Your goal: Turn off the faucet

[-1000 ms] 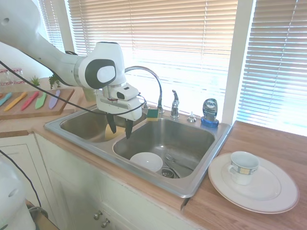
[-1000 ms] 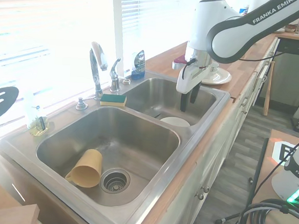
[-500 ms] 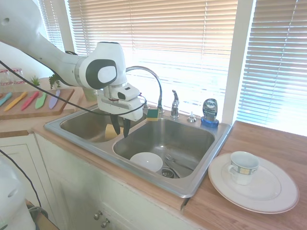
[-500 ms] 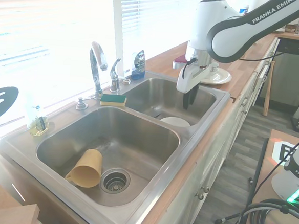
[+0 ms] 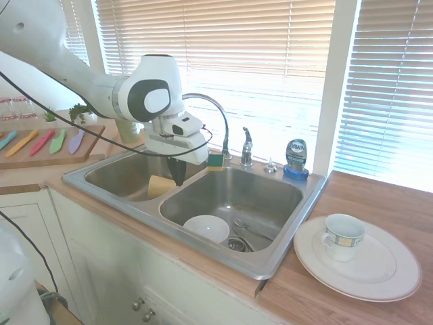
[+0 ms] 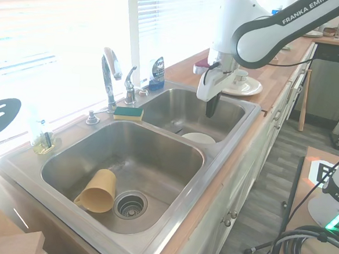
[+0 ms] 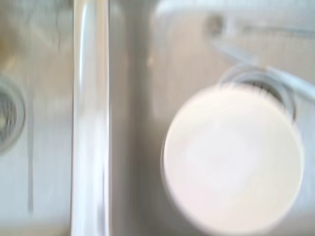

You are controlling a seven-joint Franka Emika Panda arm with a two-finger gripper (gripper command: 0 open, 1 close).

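Note:
The chrome faucet has a tall arched spout, and its short upright lever handle stands beside the spout on the sink's back ledge. My gripper hangs over the steel divider between the two basins. It is nearer the front of the sink than the faucet and apart from it. Its dark fingers are shut together, pointing down, with nothing between them.
A white bowl lies in one basin and a yellow cup in the other. On the back ledge are a sponge, a sprayer knob and a blue soap bottle. A plate bears a mug.
The fingers, apart one second ago, have come together and are now shut. The gripper has risen a little and shifted toward the faucet side.

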